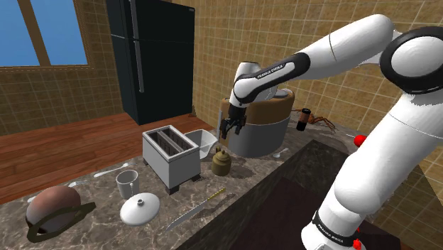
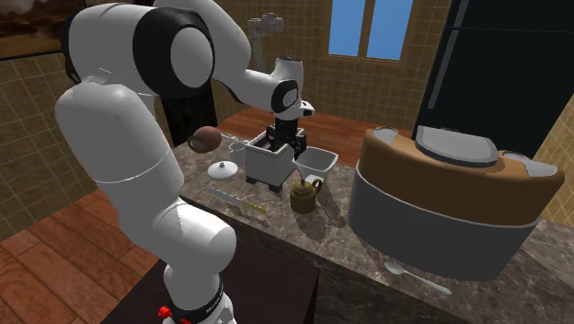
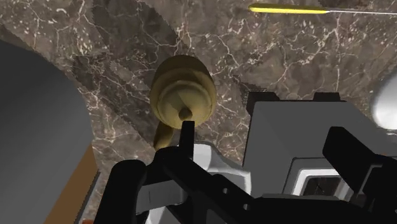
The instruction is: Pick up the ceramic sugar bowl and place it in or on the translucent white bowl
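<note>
Olive-brown sugar bowl [image 1: 221, 162] stands lidded on the marble counter [image 1: 241, 182], just beside the white bowl [image 1: 202, 140] and near the toaster [image 1: 169, 156]. Black gripper [image 1: 230, 132] hangs above the sugar bowl, fingers apart, gripping nothing.

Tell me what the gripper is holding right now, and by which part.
Nothing is held. The gripper hangs open above the olive-brown sugar bowl, not touching it.
</note>
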Controlling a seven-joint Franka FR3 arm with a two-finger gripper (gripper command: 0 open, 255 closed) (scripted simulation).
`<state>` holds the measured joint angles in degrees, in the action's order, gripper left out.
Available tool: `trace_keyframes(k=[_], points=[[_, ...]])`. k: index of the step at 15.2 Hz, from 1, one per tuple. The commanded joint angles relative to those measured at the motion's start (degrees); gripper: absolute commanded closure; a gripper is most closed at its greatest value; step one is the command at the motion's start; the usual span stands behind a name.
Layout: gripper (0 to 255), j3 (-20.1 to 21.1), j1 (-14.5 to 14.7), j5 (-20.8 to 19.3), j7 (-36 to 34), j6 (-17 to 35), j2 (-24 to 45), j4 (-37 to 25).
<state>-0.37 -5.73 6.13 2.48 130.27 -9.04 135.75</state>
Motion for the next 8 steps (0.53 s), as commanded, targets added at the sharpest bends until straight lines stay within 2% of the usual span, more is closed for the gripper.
trace_keyframes(k=[1, 8], points=[[0, -0.45, -0.47, 0.23, -0.27, 2.68, 4.26, -1.63], [0, -1.81, -1.94, 1.76, -1.06, 9.71, 19.19, -9.37]])
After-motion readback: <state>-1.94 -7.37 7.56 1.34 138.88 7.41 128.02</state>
